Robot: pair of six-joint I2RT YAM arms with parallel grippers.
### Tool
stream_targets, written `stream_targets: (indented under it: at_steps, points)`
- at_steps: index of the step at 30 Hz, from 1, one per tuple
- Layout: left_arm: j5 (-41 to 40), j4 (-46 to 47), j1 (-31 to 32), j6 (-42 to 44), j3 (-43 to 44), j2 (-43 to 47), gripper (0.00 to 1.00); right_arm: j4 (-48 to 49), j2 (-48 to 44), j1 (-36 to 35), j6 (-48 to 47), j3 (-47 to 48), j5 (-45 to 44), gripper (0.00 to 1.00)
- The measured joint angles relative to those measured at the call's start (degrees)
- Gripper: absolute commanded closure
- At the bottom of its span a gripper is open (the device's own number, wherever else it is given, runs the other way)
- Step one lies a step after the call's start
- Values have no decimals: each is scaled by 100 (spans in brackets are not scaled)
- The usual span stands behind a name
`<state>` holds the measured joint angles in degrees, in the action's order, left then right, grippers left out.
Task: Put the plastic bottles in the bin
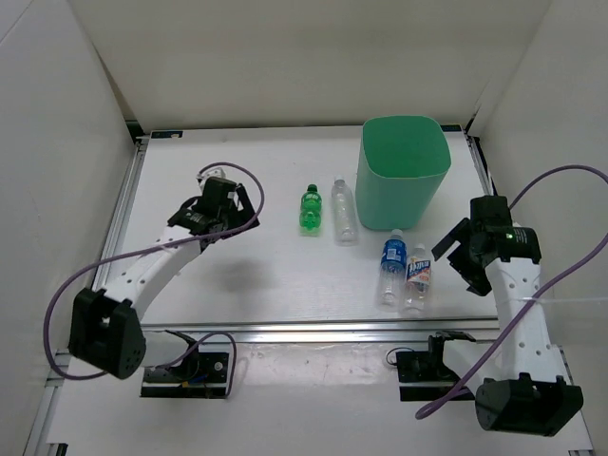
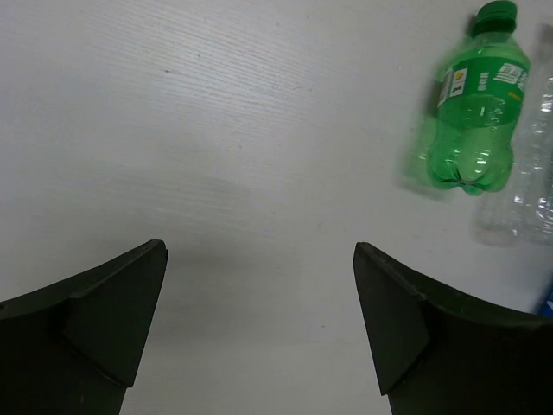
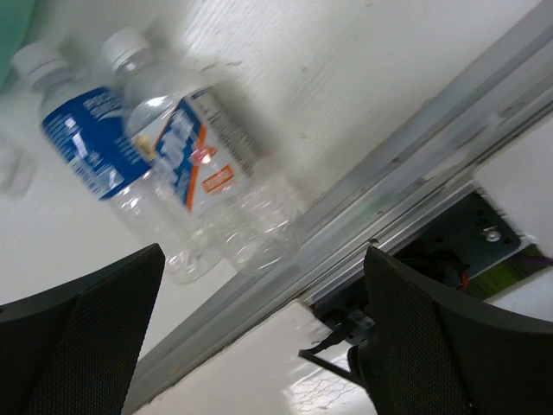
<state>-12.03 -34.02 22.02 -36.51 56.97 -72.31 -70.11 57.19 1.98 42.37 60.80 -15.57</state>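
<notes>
All four bottles are seen lying flat on the table point(image 1: 266, 280), none in the bin point(image 1: 402, 171), which stands upright at the far right of the table. In the top view the green bottle point(image 1: 309, 208) and clear bottle point(image 1: 344, 209) are noted side by side just left of the bin, caps pointing away from the arms. The blue bottle point(image 1: 392, 269) and white-blue bottle point(image 1: 416, 278) are recorded as a touching pair in front of the bin, near the front rail point(image 1: 361, 331). The left gripper point(image 1: 249, 211) is held over bare table to the left of the green bottle, and the right gripper point(image 1: 448, 255) just right of the labelled pair. Jaw state is poorly resolved from above. It is settled by the wrist views: the left gripper point(image 2: 259, 259) is spread wide and empty, with the green bottle point(image 2: 473, 112) and part of the clear bottle point(image 2: 531, 181) seen beyond its right finger. The right gripper point(image 3: 263, 255) is likewise spread wide with nothing held. Label detail, an orange stripe on the white-blue bottle point(image 3: 199, 164), is shown only by the right wrist view, along with a sliver of the bin point(image 3: 13, 26). This view is somewhat blurred.
</notes>
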Motion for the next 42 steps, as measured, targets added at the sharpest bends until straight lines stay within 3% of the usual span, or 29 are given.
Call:
stream_targets:
  at_steps: [6, 13, 24, 36, 42]
  points:
    - [94, 573, 264, 289, 105, -962, 0, 105, -199, -2, -195, -76, 997, 0]
    - [1019, 1303, 280, 1174, 1283, -2216, 0, 459, -4, 7, -616, 81, 1646, 0]
    - [2791, 1838, 181, 1464, 3812, -4826, 0, 721, 588, -31, -1064, 756, 1320, 0]
    - [3644, 1611, 140, 1311, 4312, -5744, 0, 706, 212, 219, -1198, 970, 866, 0]
    - [3980, 1582, 133, 1241, 4478, -5965, 25, 678, 28, 402, -1198, 968, 804, 0]
